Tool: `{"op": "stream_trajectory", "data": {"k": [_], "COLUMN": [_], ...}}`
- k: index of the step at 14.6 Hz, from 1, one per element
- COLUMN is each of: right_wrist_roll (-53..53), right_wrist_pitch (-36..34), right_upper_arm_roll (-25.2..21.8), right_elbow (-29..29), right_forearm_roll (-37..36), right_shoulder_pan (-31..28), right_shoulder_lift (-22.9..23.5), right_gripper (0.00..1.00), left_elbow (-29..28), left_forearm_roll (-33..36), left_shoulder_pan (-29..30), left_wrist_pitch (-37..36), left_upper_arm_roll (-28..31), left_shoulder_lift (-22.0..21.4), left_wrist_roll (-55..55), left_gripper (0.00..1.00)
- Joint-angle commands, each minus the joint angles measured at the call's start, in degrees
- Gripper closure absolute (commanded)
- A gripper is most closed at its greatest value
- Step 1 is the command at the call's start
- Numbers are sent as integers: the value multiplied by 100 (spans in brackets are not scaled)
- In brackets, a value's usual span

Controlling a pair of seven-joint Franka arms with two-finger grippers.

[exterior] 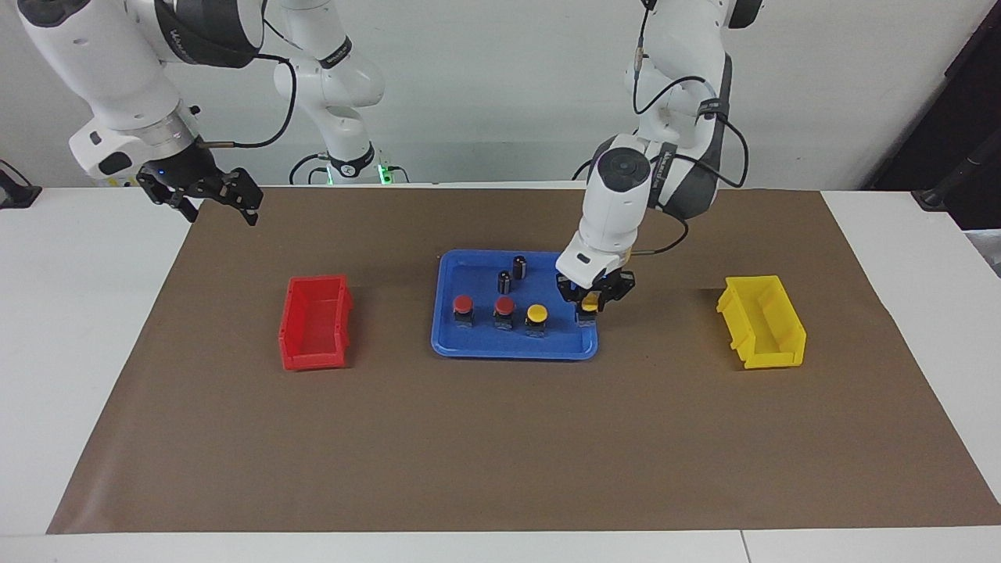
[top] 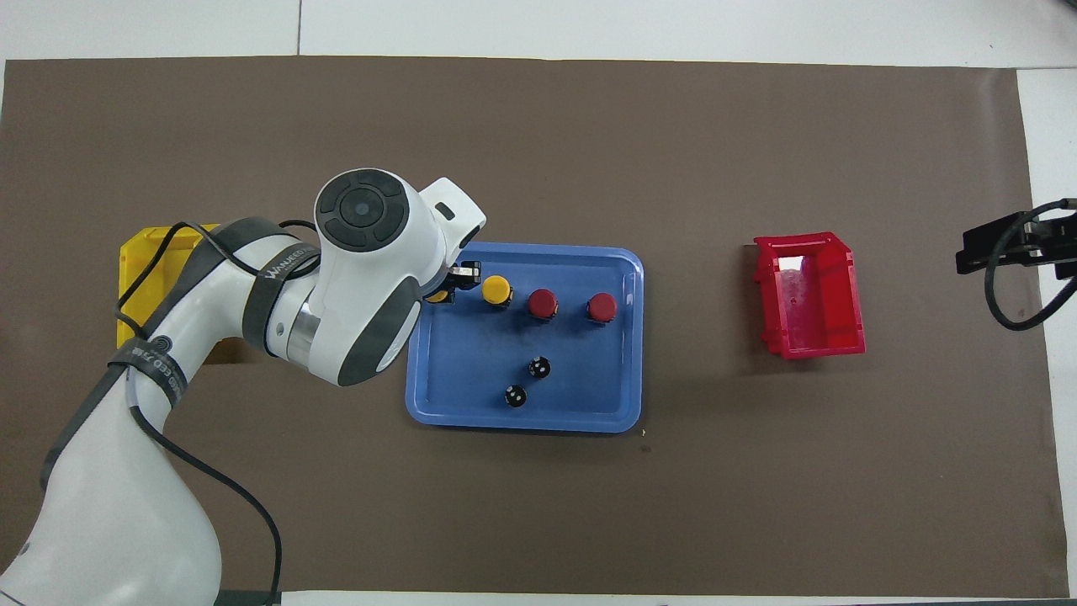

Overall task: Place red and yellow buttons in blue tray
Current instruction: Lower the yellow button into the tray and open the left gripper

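Left gripper point(exterior: 592, 301) has its jaws clamped round the fourth yellow-capped black push button point(exterior: 589, 303), setting it into the wide shallow blue plastic tray point(exterior: 450, 270) beside its twin; right gripper point(exterior: 205, 195) waits, jaws released

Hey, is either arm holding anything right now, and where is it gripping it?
The left gripper has its fingers around a yellow button in the blue tray, about its cap; whether they clamp it cannot be told. The right gripper holds nothing.
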Motion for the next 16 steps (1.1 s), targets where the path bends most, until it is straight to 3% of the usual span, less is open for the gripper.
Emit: {"op": "stream_trajectory", "data": {"k": [1,3,4,7,10,11,16], "right_wrist_roll": [-143,-143,-143,-143,-143,-143,-143], "right_wrist_pitch": [23,31,31,23,31,31,23], "right_upper_arm_roll": [25,25,34,34,34,34,43], "right_elbow": [-27,-36,-36,-45,-54,-54,-62], "right_forearm_roll": [6,6,6,6,6,6,6], "right_shoulder_pan": [-39,-39,-39,-30,-30,-30,-30], "right_shoulder_lift": [-60,-60,-60,-60,-68,-68,-68], "right_gripper": [0,0,0,0,0,0,0], "left_elbow": [43,-10,-36,69,78,104,298], "left_forearm_roll": [-114,-132,-132,-132,-123,-106,-53], "left_shoulder_pan": [-127,-223,-223,-223,-144,-127,837], "left_wrist_pitch": [106,211,281,255,194,107,-903], "left_upper_arm_roll": [98,98,98,116,177,221,379], "left_shoulder_lift": [90,99,108,116,20,-67,-646], "left_wrist_roll": [-45,-150,-151,-159,-116,-98,262], "left_gripper": [99,99,94,31,6,0,0]}}
